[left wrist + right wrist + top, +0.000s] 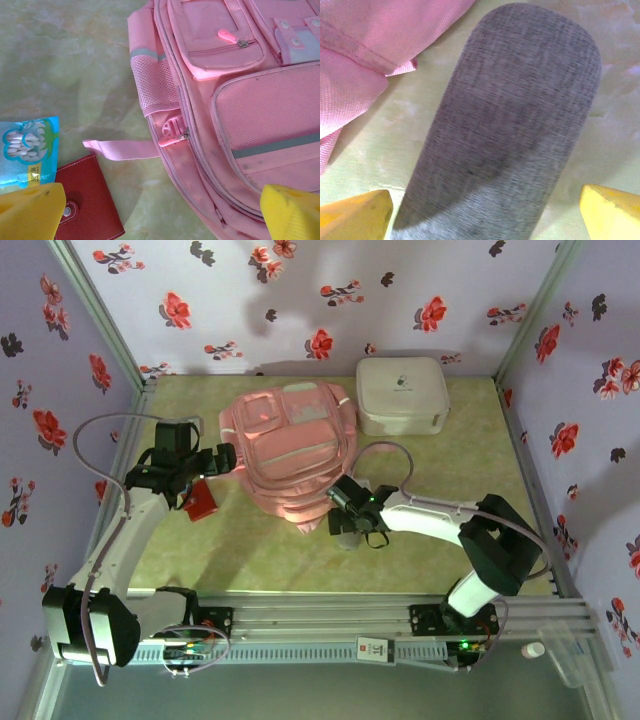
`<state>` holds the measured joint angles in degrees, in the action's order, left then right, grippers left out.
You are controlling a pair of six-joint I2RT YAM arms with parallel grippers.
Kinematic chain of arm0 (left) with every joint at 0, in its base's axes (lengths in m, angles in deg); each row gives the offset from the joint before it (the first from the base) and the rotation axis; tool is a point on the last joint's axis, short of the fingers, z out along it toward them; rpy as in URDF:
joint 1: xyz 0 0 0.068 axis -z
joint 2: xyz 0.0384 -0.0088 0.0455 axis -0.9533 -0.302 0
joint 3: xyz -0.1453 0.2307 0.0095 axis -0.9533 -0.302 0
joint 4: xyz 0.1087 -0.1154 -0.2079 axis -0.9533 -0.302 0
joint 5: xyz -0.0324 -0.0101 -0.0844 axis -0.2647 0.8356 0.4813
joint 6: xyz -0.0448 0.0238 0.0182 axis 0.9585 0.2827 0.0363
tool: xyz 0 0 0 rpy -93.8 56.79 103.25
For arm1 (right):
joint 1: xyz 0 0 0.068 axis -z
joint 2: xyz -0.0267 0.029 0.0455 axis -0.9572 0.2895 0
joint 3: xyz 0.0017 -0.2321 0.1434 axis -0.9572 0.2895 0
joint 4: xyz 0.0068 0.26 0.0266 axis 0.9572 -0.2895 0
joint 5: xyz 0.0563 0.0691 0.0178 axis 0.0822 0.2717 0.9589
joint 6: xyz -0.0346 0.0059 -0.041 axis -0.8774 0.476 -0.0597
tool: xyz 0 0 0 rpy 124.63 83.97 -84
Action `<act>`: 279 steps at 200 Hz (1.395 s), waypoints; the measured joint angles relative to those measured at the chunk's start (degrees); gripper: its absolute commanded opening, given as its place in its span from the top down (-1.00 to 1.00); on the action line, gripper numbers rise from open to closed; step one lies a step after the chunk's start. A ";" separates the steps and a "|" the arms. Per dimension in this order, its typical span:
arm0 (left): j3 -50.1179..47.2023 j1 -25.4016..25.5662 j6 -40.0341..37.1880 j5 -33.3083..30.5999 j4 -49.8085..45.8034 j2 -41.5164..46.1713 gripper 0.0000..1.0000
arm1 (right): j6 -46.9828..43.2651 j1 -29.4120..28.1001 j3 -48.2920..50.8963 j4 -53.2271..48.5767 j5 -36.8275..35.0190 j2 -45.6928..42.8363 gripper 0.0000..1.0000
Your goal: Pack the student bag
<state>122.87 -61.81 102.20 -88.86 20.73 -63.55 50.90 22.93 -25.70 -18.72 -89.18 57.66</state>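
Observation:
The student bag (292,455), a soft pink backpack, lies flat mid-table with its front pockets up. In the left wrist view the student bag (240,100) shows a zip pull and a loose strap. My left gripper (225,458) hovers open at the bag's left edge; in its own view the left gripper (162,212) spans bare table and bag edge, holding nothing. My right gripper (345,515) is open at the bag's near end, over a grey fabric case (348,533). The grey case (510,125) lies on the table between the jaws of the right gripper (485,215), with a gap on the right side.
A red wallet (87,200) and a blue snack packet (27,150) lie on the table left of the bag; the wallet (200,502) is under the left arm. A white rounded hard case (401,395) stands at the back right. Flowered walls close three sides.

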 measured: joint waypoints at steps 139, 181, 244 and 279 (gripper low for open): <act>2.14 6.16 -1.75 2.43 0.09 -5.16 -0.99 | 0.92 2.40 1.75 -0.11 2.82 0.33 -0.27; 4.72 11.26 -4.20 3.43 0.79 -9.99 -0.96 | 0.74 3.43 1.75 0.68 3.52 0.79 -0.40; 11.67 18.47 -12.48 3.48 0.57 -19.37 -0.83 | 0.28 4.68 1.77 0.61 3.91 1.66 -0.17; 17.29 22.82 -22.36 3.48 -1.92 -25.90 -0.59 | 0.24 6.05 3.89 1.51 3.58 -1.88 -0.18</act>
<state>140.16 -38.99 79.84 -85.38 18.80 -89.45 51.14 28.99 -21.81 -17.21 -85.59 55.78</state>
